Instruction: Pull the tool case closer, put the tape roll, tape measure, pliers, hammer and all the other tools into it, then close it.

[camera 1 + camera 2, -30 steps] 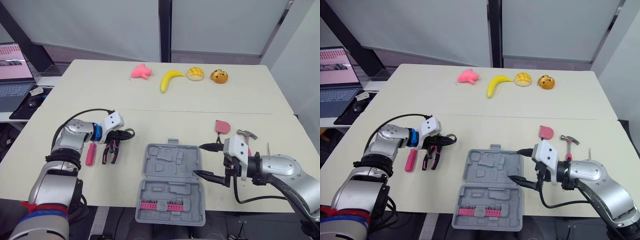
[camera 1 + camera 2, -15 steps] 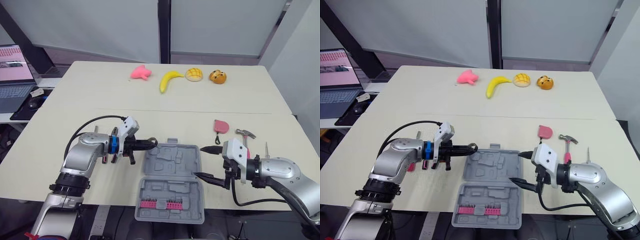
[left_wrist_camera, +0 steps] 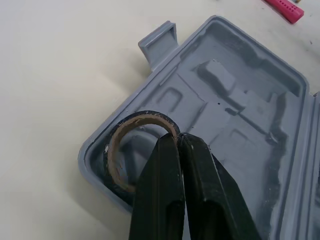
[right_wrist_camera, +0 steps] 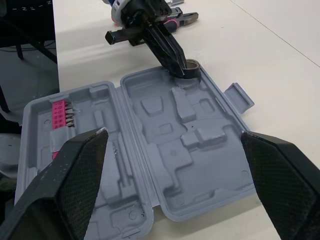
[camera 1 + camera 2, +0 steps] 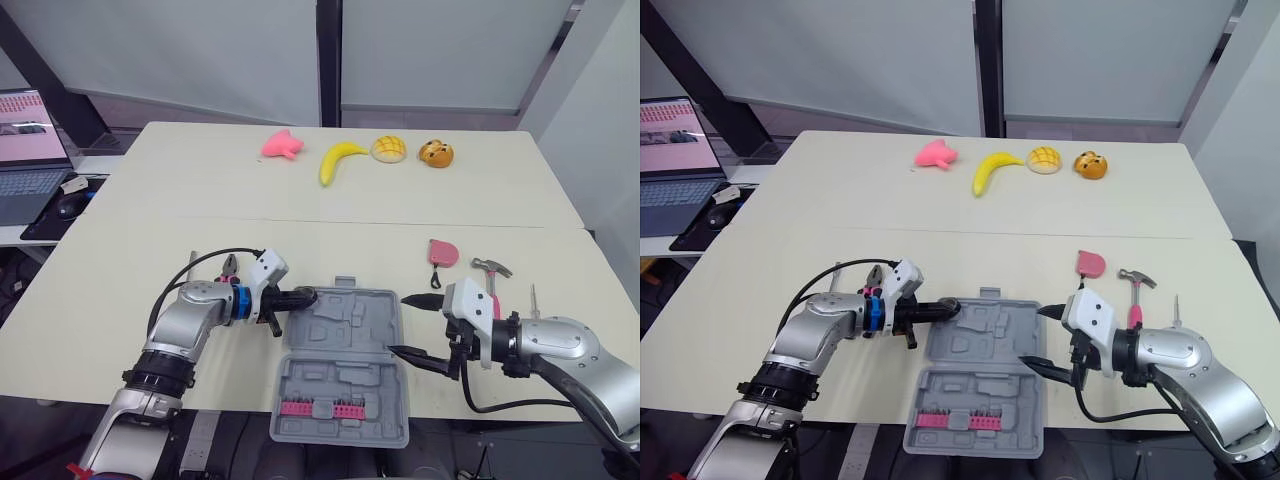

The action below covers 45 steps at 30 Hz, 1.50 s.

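- Cream tabletop [image 5: 300, 200] carries a grey plastic tool case [image 5: 345, 345], lying open at the near edge between the two arms.
- Both halves of the case have moulded recesses. The near half holds a row of pink bits [image 5: 320, 409], and a small latch tab sticks out from the far edge.
- A black tape roll [image 3: 131, 150] with a brown cardboard core lies flat in the far-left corner recess of the case's far half.
- The left tool [image 3: 177, 137] is clenched on the rim of that roll, its fingers pressed together.
- The right tool [image 5: 398, 322] hangs spread wide at the case's right side, gripping nothing.
- Pink-handled pliers [image 4: 175, 19] lie on the tabletop behind the left arm.
- A pink tape measure [image 5: 442, 252] and a small pink-handled hammer [image 5: 490, 268] lie right of the case, near each other.
- A pink toy [image 5: 280, 144], a yellow banana [image 5: 338, 160], a bun [image 5: 389, 148] and an orange toy [image 5: 437, 152] line the far side.
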{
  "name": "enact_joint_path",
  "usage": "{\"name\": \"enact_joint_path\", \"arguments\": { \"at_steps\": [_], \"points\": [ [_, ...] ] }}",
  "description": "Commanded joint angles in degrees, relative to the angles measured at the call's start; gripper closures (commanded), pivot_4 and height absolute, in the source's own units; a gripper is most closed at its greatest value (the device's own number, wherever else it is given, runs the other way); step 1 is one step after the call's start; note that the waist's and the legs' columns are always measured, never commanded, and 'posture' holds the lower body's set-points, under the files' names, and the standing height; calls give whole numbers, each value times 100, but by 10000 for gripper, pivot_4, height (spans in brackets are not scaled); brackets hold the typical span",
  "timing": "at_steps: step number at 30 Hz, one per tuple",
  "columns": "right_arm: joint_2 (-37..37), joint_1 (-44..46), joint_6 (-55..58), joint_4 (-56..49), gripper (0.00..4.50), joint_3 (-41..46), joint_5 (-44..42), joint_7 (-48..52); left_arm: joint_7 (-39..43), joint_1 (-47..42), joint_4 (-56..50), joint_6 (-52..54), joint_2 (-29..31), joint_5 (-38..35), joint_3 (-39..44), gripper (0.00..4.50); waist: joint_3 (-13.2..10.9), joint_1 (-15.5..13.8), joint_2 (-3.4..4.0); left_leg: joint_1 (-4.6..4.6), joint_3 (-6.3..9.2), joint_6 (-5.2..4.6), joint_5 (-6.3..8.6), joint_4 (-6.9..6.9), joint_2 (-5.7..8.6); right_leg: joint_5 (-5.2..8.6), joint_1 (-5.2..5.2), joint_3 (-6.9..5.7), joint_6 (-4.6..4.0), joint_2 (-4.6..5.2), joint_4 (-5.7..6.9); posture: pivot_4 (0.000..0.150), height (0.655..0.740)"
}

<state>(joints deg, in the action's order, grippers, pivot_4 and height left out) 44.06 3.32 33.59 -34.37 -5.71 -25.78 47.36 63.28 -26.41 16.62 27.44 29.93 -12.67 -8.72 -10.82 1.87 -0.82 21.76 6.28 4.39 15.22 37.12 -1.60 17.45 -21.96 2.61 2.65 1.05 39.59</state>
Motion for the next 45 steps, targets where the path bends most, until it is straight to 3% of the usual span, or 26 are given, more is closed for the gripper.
{"name": "enact_joint_path", "arguments": {
  "at_steps": [1,16,22,27,32,35,40,45],
  "points": [
    [46,93,-2,-230,0,25,19,0,13,-69,40,-163,-53,51,-76,44591,0,-2,0,0,0,0,0,0,0,0,0,0,0,0,0,1500,7400],
    [117,140,98,-295,0,88,-25,10,-20,-128,273,-530,-148,240,-143,44591,0,-3,0,0,0,0,0,-2,1,0,0,0,0,0,-2,1500,7400],
    [154,111,95,-300,0,112,-16,9,102,-122,-147,-484,85,33,142,29735,0,-1,-1,1,0,0,0,-3,0,0,0,0,0,0,-3,1500,7400],
    [152,132,72,-266,0,112,2,1,334,1,-638,-642,492,-166,365,14321,0,1,-1,1,0,0,0,-7,-1,0,-2,0,0,0,-6,1500,7400],
    [131,183,39,-209,0,79,21,17,755,137,-662,-1221,706,-150,272,14321,0,-3,0,3,-2,0,0,-6,0,0,-2,0,0,2,-11,1500,7400],
    [121,238,36,-181,0,54,26,28,826,115,-422,-1628,698,-10,203,20428,-1,-5,-1,4,-1,0,0,-7,0,0,-2,-1,0,2,-12,1500,7400],
    [113,267,36,-184,0,44,24,22,823,6,-138,-1921,614,159,66,35850,-1,-4,-1,4,-2,0,0,-7,0,0,-2,0,0,1,-15,1500,7400],
    [99,224,31,-209,0,48,28,-6,698,-160,240,-2245,438,343,-28,35850,-1,-5,-1,7,-1,0,0,-7,0,0,-2,-2,0,1,-17,1500,7400]
  ]
}}
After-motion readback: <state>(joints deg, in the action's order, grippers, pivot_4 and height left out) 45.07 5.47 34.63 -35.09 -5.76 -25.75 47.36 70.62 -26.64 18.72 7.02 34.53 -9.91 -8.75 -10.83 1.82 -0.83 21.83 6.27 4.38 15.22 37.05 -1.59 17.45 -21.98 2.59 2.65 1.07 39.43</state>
